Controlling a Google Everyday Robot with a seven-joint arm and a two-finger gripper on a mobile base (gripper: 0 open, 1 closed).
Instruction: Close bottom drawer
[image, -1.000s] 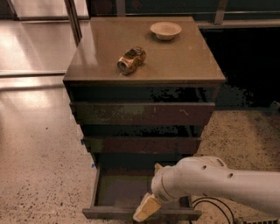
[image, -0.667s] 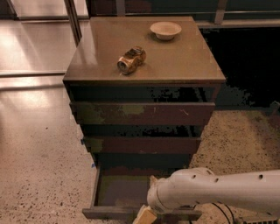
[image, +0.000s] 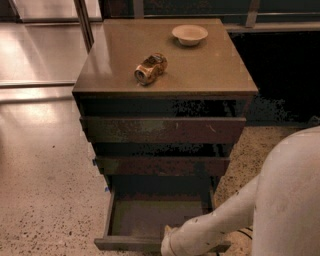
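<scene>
The bottom drawer (image: 150, 220) is pulled out of the brown cabinet (image: 165, 75). Its shallow grey-brown floor shows, and its thin dark front slab (image: 127, 243) lies along the bottom edge of the camera view. My white arm (image: 235, 215) reaches in from the right. My gripper (image: 168, 243) is at the drawer's front slab near its middle, mostly cut off by the bottom edge of the view. The middle drawer front (image: 162, 165) and the wide top drawer front (image: 162, 129) stand slightly out of the cabinet.
A crushed gold can (image: 150, 68) lies on its side on the cabinet top, and a small pale bowl (image: 189, 34) sits at the back right. Speckled floor (image: 45, 200) lies to the left. A metal post (image: 83, 22) stands at the back left.
My arm has swung lower and nearer the camera, now filling the right side. The gripper has dropped from over the drawer tray to its front slab. The drawer stays open.
</scene>
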